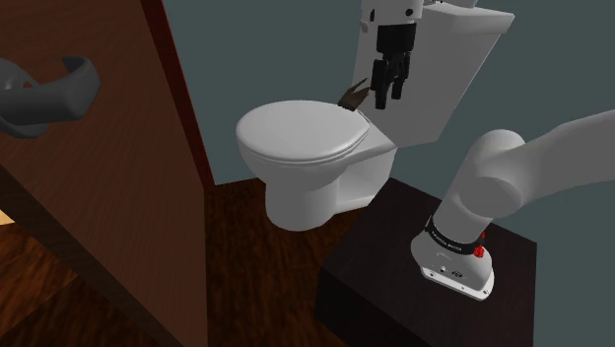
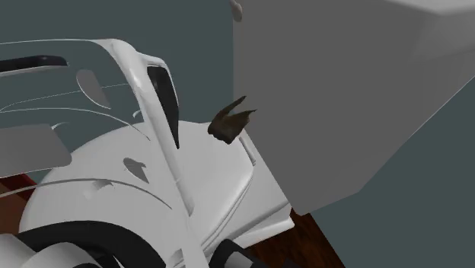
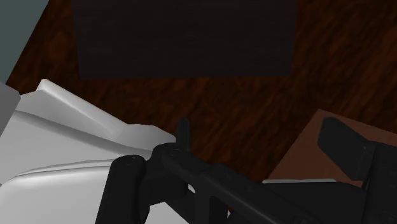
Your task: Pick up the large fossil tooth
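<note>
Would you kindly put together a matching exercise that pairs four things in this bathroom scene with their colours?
Things:
1. fossil tooth
2. toilet lid
3. pincer
4. door handle

Colours:
a. grey
b. black
c. dark brown
d. white

Pairs: 1-c, 2-d, 3-b, 4-a.
</note>
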